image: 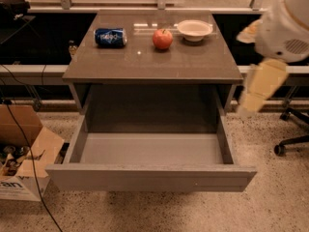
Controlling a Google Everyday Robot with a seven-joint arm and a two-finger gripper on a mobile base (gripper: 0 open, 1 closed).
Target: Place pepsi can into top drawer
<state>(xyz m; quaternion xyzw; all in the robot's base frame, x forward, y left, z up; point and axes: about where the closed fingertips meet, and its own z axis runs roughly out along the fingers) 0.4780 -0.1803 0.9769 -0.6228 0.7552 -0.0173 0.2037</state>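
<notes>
a: start nearest. what is in front?

b: the top drawer (149, 177) is pulled right out toward us. its grey inside is bare, so it looks ready to take the can. a cardboard box (21, 163) sits on the floor to its left.

a: and the gripper?

b: the gripper (256, 93) hangs off the right side of the cabinet, level with the drawer's far end. it is well apart from everything on top and holds nothing. its grip stands spread wide. i judge it is parked out there so that the way to the top is free before a reach begins.

a: where is the pepsi can?

b: farther back, on the cabinet top (154, 64), toward its far left corner. the pepsi can (110, 37) lies on its side, so its long axis runs left to right, along the far edge. the silver ends face left and right, and i cannot tell which is the top. lying like that it could roll near or far, so i'd guess a grasp across its round body suits it.

a: anything beside it?

b: a red apple (162, 39) is to its right, apart from it. a pale bowl (194, 29) is right of that, slightly farther back. the three form a row along the far side, and the nearer half is bare.
</notes>
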